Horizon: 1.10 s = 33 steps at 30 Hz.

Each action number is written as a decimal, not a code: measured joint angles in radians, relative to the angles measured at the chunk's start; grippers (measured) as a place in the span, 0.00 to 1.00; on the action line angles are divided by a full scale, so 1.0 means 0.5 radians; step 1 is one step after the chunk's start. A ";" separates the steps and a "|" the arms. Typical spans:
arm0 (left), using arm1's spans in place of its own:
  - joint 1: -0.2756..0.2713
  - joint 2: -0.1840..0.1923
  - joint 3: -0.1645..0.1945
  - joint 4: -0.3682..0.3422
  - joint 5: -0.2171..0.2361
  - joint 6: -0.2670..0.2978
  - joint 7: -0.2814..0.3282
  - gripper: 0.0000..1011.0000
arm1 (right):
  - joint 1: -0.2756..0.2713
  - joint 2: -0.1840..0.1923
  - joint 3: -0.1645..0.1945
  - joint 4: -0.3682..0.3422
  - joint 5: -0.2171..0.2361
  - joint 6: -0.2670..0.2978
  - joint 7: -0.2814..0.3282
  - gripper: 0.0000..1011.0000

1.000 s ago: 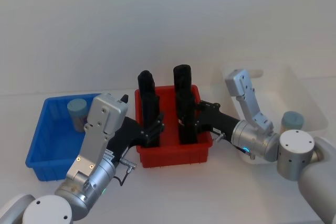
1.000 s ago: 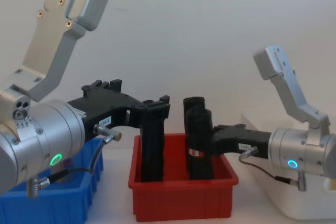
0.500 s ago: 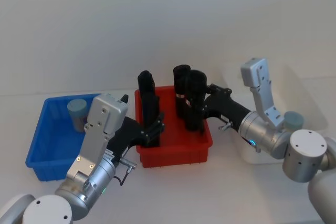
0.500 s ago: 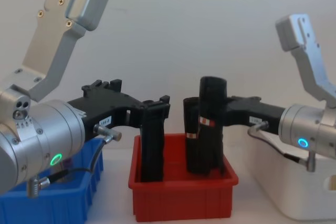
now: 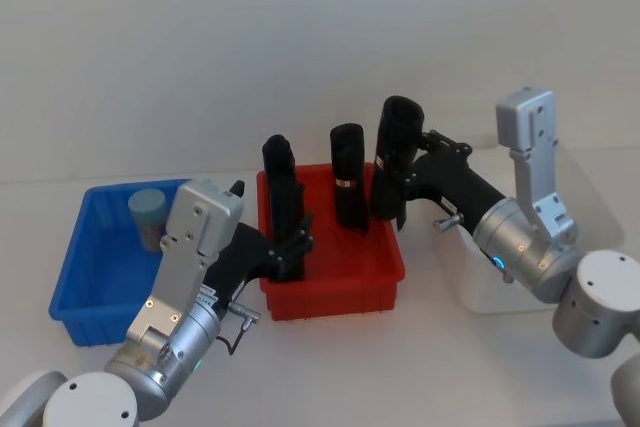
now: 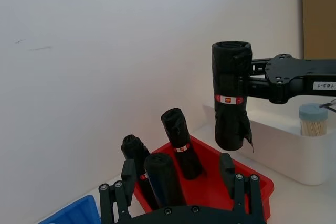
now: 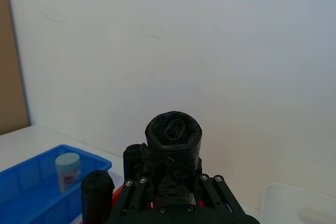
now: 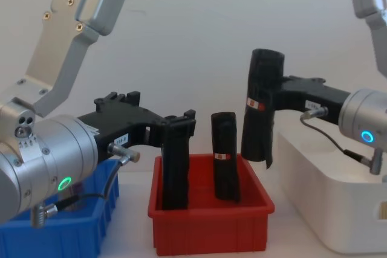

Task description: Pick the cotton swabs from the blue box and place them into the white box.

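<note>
The right hand (image 8: 272,98) is clamped on a black roll (image 5: 396,157), holding it lifted above the red bin (image 5: 330,292), near the bin's edge toward the white box (image 8: 326,209). The left hand (image 8: 178,128) is open around another black roll (image 8: 175,167) standing in the red bin. One jar of cotton swabs (image 5: 148,213) sits in the blue box (image 5: 85,292), left of the red bin, well apart from both hands; another jar (image 6: 313,120) stands in the white box.

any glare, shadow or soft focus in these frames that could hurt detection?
Head view: even light, faint shadow beside the red bin, no glare. Chest view: the left arm sits large and close, slightly soft. Left wrist view: the lifted black roll is sharp. Right wrist view: the jar of cotton swabs is small and soft.
</note>
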 joint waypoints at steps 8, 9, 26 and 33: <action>0.000 0.000 0.000 0.000 0.000 0.000 0.000 0.99 | -0.107 0.049 0.025 -0.211 0.014 0.090 -0.195 0.37; 0.000 0.000 0.000 0.000 0.000 0.000 0.000 0.99 | -0.115 0.053 0.028 -0.226 0.014 0.101 -0.217 0.37; 0.000 0.000 0.000 0.000 0.000 0.000 0.000 0.99 | -0.268 0.174 0.134 -0.456 0.026 0.272 -0.545 0.37; 0.000 0.000 0.000 0.000 0.000 0.000 0.000 0.99 | -0.298 0.198 0.156 -0.493 0.028 0.301 -0.594 0.48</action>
